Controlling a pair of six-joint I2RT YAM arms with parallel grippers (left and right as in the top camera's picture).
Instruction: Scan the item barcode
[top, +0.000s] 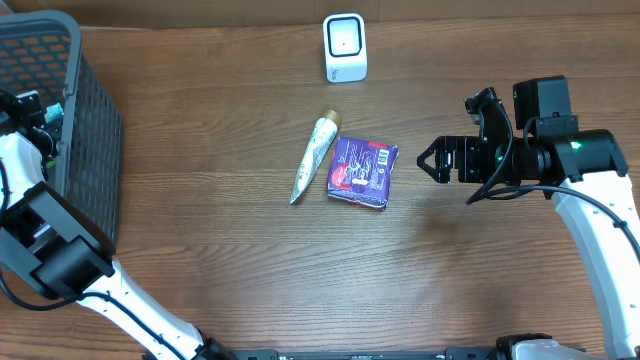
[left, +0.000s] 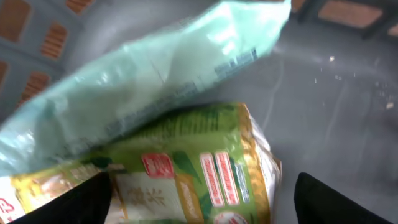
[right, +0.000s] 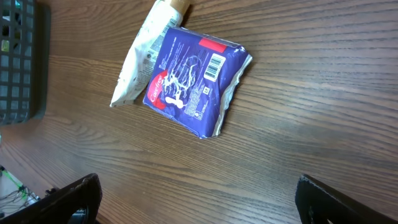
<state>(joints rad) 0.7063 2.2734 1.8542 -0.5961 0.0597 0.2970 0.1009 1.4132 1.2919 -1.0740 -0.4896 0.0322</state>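
my left tool (left: 202, 193) is spread wide in the basket (top: 95, 110), over a green packet (left: 199, 168) under a mint bag (left: 143, 81). right tool (top: 432, 160) spread too, at 3 o'clock of the purple packet (top: 362, 170) on the table (top: 250, 270).

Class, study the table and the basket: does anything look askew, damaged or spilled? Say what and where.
Nothing is spilled. The purple packet lies skewed on the table, one edge crumpled, with the tube slanting against its left side. In the basket, a pale bag slumps over a green packet.
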